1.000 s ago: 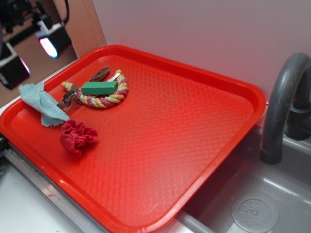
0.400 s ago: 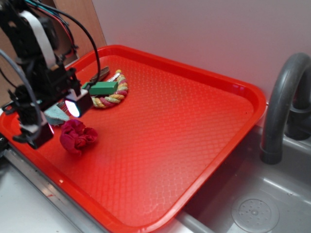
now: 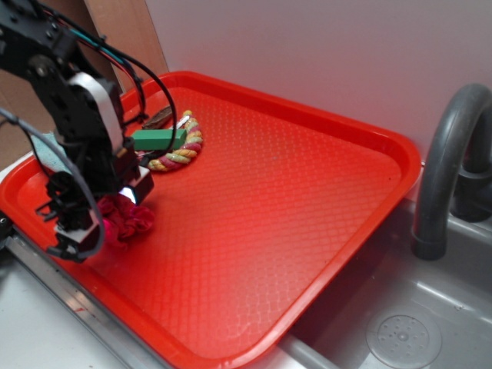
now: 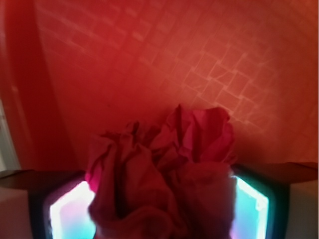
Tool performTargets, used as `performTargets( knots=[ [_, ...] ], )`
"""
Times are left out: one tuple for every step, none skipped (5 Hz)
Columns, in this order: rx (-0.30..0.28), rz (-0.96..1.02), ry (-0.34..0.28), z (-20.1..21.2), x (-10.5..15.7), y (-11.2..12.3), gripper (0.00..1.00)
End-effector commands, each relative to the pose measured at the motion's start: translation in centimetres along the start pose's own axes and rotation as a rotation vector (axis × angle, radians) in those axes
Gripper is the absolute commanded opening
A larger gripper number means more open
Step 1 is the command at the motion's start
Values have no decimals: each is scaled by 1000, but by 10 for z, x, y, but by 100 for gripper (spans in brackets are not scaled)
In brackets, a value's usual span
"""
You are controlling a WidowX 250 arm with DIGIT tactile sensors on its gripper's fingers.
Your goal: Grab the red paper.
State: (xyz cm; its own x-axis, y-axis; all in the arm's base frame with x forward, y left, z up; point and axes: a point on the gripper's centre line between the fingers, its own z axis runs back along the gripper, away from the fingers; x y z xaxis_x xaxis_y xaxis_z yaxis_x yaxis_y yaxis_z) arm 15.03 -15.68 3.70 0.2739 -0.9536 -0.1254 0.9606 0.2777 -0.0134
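Red tray point(image 3: 323, 231) filled most of the frame, and the red paper point(image 3: 127, 219) lay at its lower left. Around that wad stood the gripper point(image 3: 108, 214), spread wide (glowing pads point(image 4: 249, 204) flanking it), so closing seemed next.

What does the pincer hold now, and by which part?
It cannot be told for sure. The red paper sits between the two fingers of the pincer, flanked on both sides, but it still lies on the tray, and a closed grip does not show.
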Motion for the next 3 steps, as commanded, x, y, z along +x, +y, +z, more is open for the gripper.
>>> performTargets(
  knots=[
    [27, 30, -51, 11, 3, -10, 0],
    [61, 214, -81, 29, -1, -2, 0],
    [141, 473, -38, 66, -13, 11, 0]
  ],
)
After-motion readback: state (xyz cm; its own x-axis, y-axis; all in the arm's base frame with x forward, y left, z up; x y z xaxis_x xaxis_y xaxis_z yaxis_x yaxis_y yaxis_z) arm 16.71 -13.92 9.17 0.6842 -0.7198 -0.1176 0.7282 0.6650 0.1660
